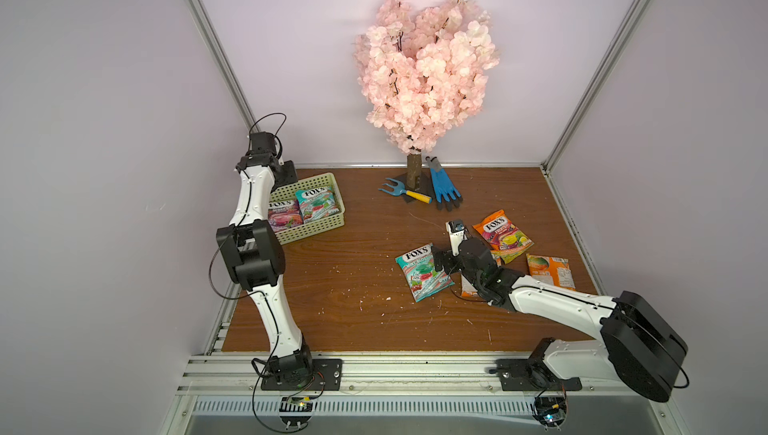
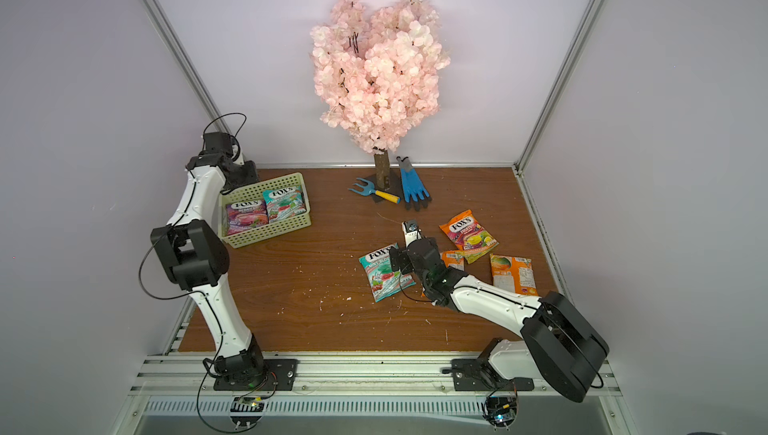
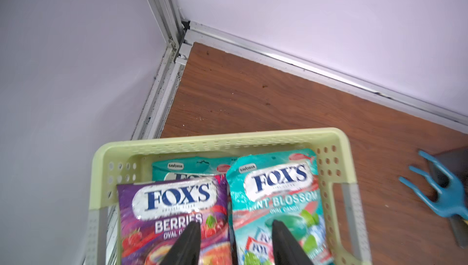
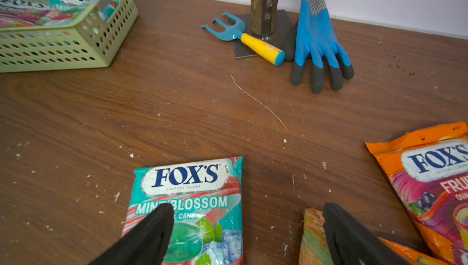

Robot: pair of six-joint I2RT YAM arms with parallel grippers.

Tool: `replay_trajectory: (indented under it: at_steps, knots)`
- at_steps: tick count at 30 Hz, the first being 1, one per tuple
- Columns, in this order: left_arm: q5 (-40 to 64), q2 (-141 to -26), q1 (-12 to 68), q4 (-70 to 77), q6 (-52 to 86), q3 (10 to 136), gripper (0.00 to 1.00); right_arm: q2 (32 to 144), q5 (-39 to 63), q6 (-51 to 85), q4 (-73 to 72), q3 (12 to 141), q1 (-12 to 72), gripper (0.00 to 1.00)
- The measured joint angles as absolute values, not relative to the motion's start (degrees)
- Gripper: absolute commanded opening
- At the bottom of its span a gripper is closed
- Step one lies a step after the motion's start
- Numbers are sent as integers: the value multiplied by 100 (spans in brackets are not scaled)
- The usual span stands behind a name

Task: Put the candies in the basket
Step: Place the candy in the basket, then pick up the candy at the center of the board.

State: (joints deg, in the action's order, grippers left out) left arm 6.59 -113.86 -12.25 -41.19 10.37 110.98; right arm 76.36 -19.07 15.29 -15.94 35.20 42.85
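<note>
— Well, how far along?
— Roughly partway. Three candies (image 1: 316, 204) visible inside the basket (image 3: 228, 139): purple bag (image 3: 174, 213), teal bag (image 3: 278, 200) beside it, second teal bag (image 3: 187, 168) underneath.
— Remaining?
— At least four, flat on the bench (image 1: 332, 287), well apart from the basket: mint bag (image 1: 415, 265), orange bag (image 1: 500, 231) face up, face-down bag (image 1: 550, 270), fourth bag (image 2: 453, 259) half under the arm (image 1: 552, 300).
— Tools?
— Left tool (image 3: 235, 223) above the basket, fingers apart, empty. Right tool (image 4: 247, 206) spread wide by the mint bag, gripping nothing.

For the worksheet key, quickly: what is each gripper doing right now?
Left gripper: open over the basket, holding nothing.
Right gripper: open, holding nothing.
</note>
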Motion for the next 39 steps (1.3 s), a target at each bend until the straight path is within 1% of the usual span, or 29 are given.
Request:
replay_trajectory:
  at_steps: [3, 6, 8, 11, 13, 16, 19, 27, 33, 39]
  knots:
    - [1024, -10610, -825, -3850, 1153, 10267, 35, 7830, -1603, 1614, -1313, 3771, 4049, 85]
    - [1636, -9994, -279, -3378, 1363, 9133, 33, 8073, -1295, 1678, -1149, 4045, 3887, 78]
    - [1970, -9642, 95, -2934, 1610, 8230, 34, 8191, -1068, 1710, -1076, 4119, 3837, 74]
    - [2346, -9179, 631, -2174, 2150, 6858, 42, 8401, -775, 1761, -910, 4187, 3811, 67]
    - [2526, -8923, 1024, -1500, 2659, 5990, 44, 8613, -633, 1782, -755, 4303, 3802, 63]
    - [2731, -8711, 1500, -336, 3424, 4963, 47, 8886, -502, 1804, -567, 4488, 3778, 58]
    - [2792, -8687, 1933, 676, 4123, 4219, 49, 9065, -408, 1831, -425, 4609, 3771, 56]
    - [2786, -9157, 2569, 2386, 5258, 3671, 49, 9345, -353, 1946, -196, 4683, 3736, 54]
    - [2606, -9550, 2980, 2742, 5581, 3612, 48, 9386, -355, 2043, -134, 4681, 3695, 54]
    - [2359, -9607, 3192, 2893, 5666, 3559, 50, 9386, -355, 2067, -95, 4676, 3632, 54]
